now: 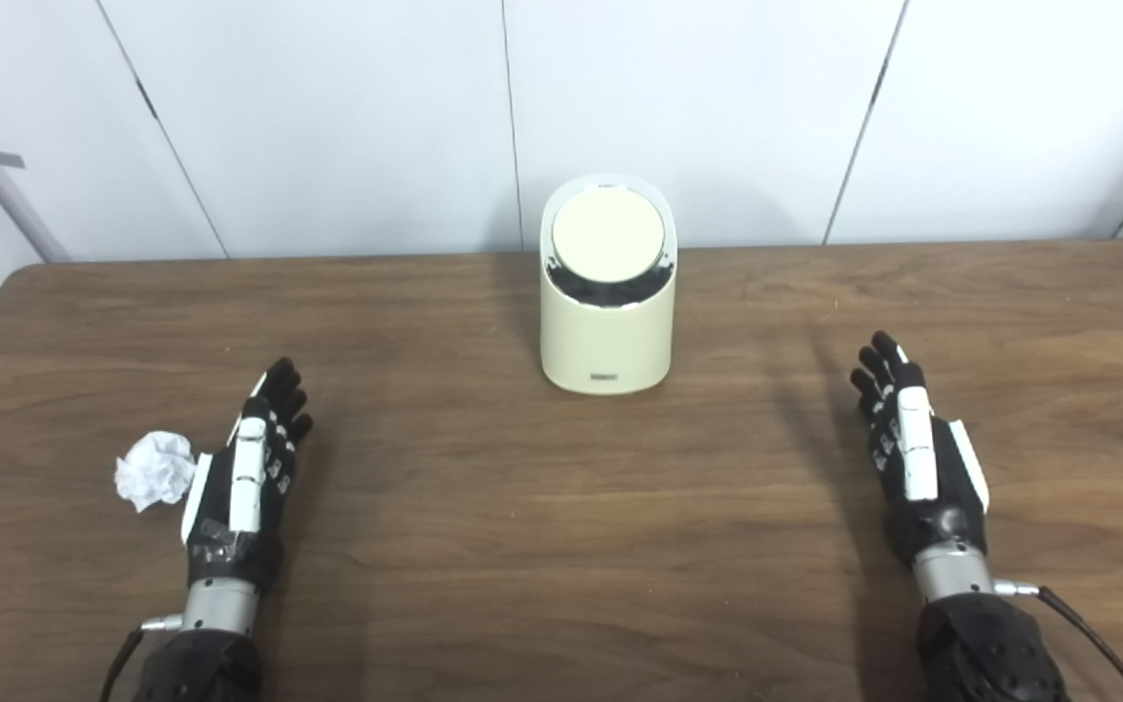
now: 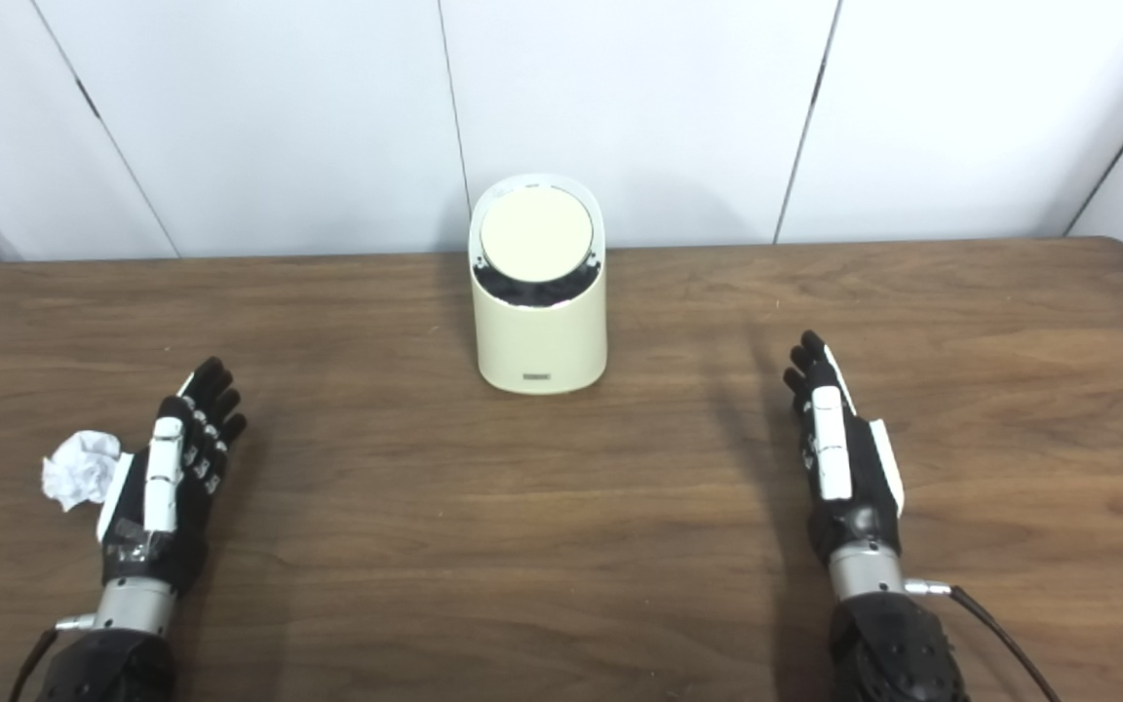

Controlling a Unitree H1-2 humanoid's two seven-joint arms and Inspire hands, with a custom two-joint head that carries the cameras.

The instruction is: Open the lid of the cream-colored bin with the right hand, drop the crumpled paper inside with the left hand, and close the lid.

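One desk carries one bin, topped by one round lid. One ball of crumpled paper lies on the wood. Two hands are in view: one left hand and one right hand, each on its own arm.

A cream bin stands at the far middle of the table, its round lid shut. The left hand hovers near left, fingers straight and holding nothing, with crumpled paper just beside it on its left. The right hand hovers near right, likewise flat and unloaded, well apart from the bin.
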